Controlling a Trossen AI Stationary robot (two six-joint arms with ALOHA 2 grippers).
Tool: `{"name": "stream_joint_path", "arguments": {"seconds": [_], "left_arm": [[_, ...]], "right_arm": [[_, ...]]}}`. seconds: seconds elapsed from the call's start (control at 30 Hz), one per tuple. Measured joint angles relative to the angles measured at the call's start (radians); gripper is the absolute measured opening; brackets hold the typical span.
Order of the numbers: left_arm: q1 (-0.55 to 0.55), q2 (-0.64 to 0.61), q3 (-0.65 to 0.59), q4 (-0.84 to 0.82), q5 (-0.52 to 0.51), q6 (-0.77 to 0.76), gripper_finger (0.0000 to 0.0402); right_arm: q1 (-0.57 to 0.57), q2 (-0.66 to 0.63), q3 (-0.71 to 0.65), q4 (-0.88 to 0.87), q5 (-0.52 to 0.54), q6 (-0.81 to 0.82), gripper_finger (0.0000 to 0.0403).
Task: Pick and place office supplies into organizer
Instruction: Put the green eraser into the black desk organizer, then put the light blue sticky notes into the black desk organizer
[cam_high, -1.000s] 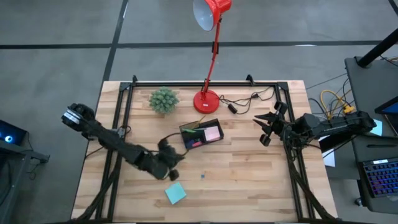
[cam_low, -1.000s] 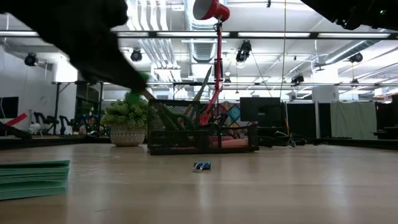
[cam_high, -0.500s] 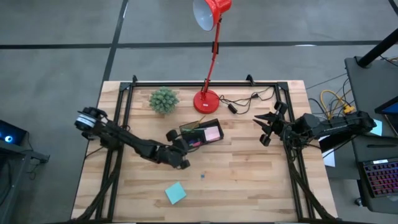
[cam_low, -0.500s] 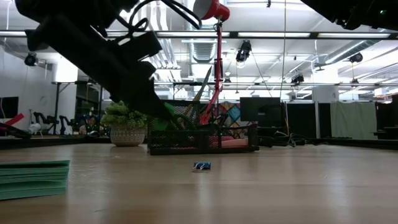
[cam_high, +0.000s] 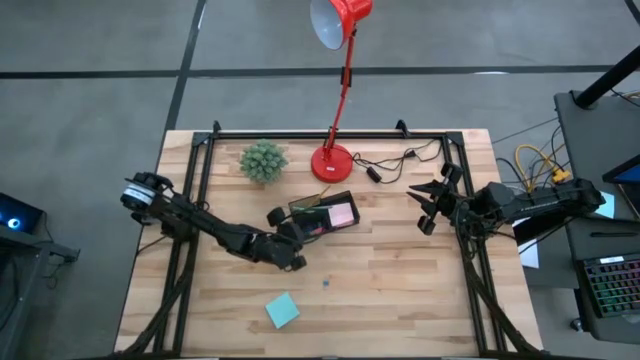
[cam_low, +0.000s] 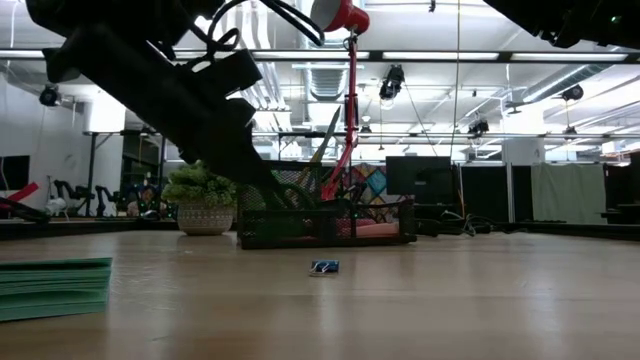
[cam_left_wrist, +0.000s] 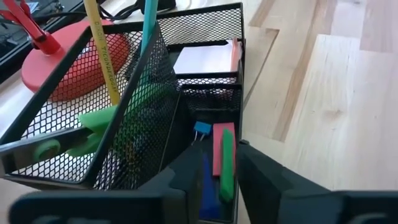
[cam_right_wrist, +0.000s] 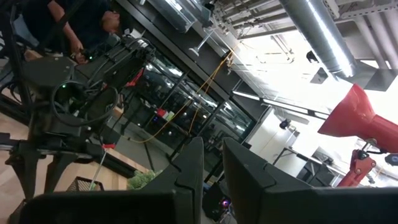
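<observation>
- High view, starting at your left: the left arm reaches from the table's left edge toward the centre, and its gripper (cam_high: 290, 255) sits at the near left corner of the organizer (cam_high: 322, 216).
- Your left wrist view shows the left fingers (cam_left_wrist: 277, 180) parted, gripping nothing, poised over a front compartment that holds a green eraser (cam_left_wrist: 227, 165), a red one (cam_left_wrist: 217, 146), a blue one (cam_left_wrist: 206, 186) and a small blue clip (cam_left_wrist: 202, 127).
- The organizer's taller back section holds the green-handled scissors (cam_left_wrist: 99, 121) and a yellow pencil (cam_left_wrist: 102, 53); a pink pad (cam_high: 342, 214) lies in its right tray.
- In front of the organizer, a blue pad (cam_high: 282, 311) lies near the table's front edge, and a small blue item (cam_high: 326, 283) sits between pad and organizer.
- Behind it stand a plant (cam_high: 263, 161) and a red lamp (cam_high: 333, 160).
- At your right, the right gripper (cam_high: 432, 205) hangs above the table's right edge, well apart from the organizer, fingers slightly parted and empty.
</observation>
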Motion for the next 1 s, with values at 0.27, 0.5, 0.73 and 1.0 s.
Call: {"name": "stream_joint_path", "arguments": {"seconds": [0.27,0.5,0.73,1.0], "left_arm": [[0.003,-0.013,0.000,0.018,0.027,-0.002,0.0114],[0.003,-0.067,0.002,0.174,0.354,0.035,0.0116],[-0.006,-0.066,0.005,0.253,0.638,0.071,0.0116],[-0.034,-0.064,0.006,0.165,0.846,-0.296,0.0116]], "right_arm": [[0.000,0.000,0.000,0.000,0.000,0.000,0.0052],[0.000,0.000,0.000,0.000,0.000,0.000,0.0052],[0.000,0.000,0.000,0.000,0.000,0.000,0.0052],[0.000,0.000,0.000,0.000,0.000,0.000,0.0052]]}}
